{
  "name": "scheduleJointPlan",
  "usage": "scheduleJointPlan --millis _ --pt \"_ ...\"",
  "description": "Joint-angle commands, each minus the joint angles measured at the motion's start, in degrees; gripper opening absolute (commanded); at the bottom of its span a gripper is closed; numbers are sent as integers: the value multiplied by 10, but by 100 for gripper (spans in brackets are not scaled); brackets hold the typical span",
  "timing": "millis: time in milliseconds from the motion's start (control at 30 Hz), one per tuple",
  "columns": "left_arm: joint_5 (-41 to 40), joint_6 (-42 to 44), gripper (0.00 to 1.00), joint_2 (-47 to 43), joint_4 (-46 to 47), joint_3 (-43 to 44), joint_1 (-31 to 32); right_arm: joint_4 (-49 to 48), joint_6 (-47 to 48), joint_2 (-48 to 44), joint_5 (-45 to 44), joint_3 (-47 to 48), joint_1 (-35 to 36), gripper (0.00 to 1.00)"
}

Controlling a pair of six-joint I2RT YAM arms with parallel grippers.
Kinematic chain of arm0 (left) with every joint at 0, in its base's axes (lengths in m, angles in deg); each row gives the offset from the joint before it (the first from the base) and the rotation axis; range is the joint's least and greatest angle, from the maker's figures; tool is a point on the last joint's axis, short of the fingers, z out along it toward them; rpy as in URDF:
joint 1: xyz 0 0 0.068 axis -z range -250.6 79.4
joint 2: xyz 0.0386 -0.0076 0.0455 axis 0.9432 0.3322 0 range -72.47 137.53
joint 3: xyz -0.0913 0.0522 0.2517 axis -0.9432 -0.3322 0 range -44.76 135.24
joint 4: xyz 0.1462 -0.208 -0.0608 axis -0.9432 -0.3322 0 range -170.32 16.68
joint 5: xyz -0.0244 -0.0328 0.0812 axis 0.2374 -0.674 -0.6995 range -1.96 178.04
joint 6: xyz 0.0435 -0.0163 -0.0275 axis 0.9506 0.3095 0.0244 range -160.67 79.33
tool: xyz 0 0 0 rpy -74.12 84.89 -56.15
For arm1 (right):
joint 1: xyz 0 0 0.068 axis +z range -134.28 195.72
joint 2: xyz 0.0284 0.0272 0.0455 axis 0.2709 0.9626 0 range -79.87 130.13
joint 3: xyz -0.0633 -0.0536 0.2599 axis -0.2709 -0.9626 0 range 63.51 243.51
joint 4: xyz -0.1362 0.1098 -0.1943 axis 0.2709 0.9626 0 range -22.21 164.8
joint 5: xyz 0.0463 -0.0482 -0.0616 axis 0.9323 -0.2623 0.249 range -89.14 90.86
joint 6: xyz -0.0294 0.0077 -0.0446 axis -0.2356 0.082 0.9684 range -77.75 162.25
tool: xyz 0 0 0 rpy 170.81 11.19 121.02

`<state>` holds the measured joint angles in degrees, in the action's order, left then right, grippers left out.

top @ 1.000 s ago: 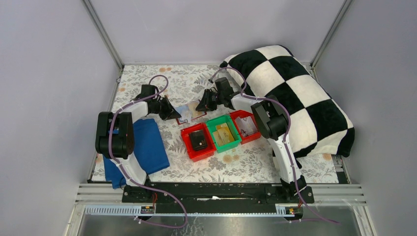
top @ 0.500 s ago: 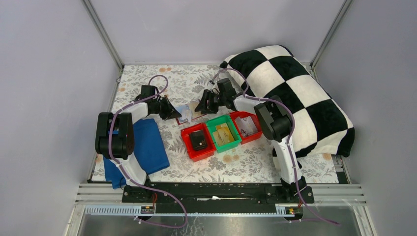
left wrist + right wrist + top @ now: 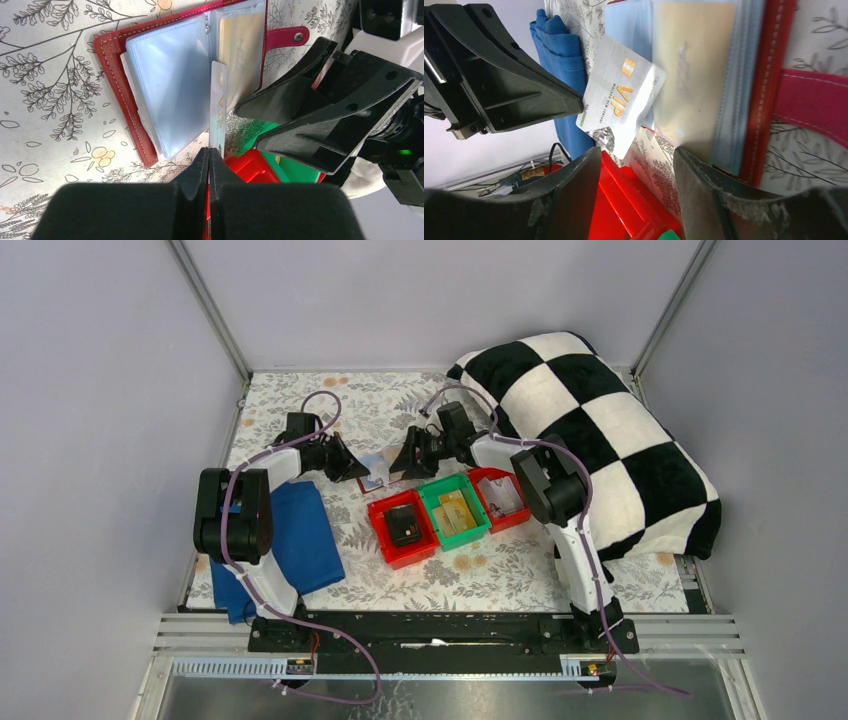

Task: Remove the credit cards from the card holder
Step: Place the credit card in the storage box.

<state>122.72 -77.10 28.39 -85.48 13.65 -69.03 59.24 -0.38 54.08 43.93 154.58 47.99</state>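
Card holder point(image 3: 165, 85) open on tabletop point(image 3: 50, 90) | left gripper point(image 3: 209, 152) clamps silver card point(image 3: 218, 100) at holder's edge | right gripper point(image 3: 636, 150) jaws apart, beside holder

Left hand point(image 3: 347, 463), right hand point(image 3: 404, 461) flank card holder point(image 3: 376, 474) on floral table point(image 3: 300, 405), behind green bin point(image 3: 446, 482)

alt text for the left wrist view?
The left gripper is shut on the edge of a silver VIP credit card, seen edge-on against the open red card holder lying on a floral table. The right gripper, open, fills the right side.
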Motion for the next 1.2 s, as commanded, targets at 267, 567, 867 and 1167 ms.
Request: scheduleJointPlan --millis 267,567,867,1167 --pt "19 -5 0 0 38 2 -2 -28 -47 40 36 49 32 61" --pt "21 -2 0 1 40 -8 -2 -164 -152 42 49 6 34 56" --pt "11 8 0 -2 27 -9 -3 -207 -180 32 43 -21 34 48" --pt "4 16 0 -2 15 -9 -3 -217 -183 22 31 -36 34 39"
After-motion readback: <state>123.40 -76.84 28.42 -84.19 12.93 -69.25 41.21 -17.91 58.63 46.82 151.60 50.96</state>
